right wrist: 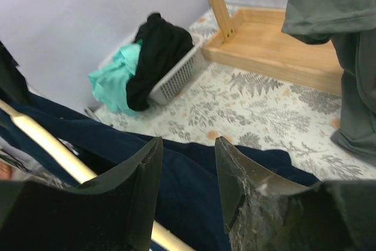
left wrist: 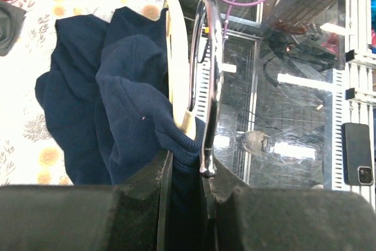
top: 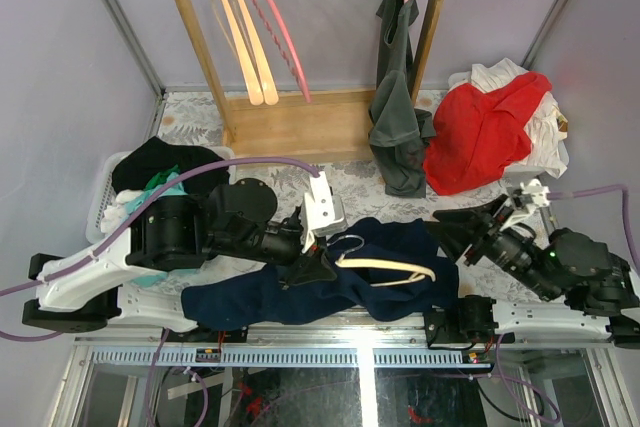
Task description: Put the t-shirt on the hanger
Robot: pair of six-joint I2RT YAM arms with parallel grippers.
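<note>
1. T-shirt (top: 260, 297), dark navy, lies bunched along the bench (top: 350, 179) at its 6 o'clock edge in the top view.
2. Hanger (top: 385, 264), cream, rests on the navy cloth, with its metal hook pointing toward 9 o'clock.
3. Left end effector (left wrist: 187, 189) is clamped on navy fabric, right beside the hook.
4. Right end effector (right wrist: 188, 145) hangs with its fingers apart and empty, at the hanger's 2 o'clock.
</note>
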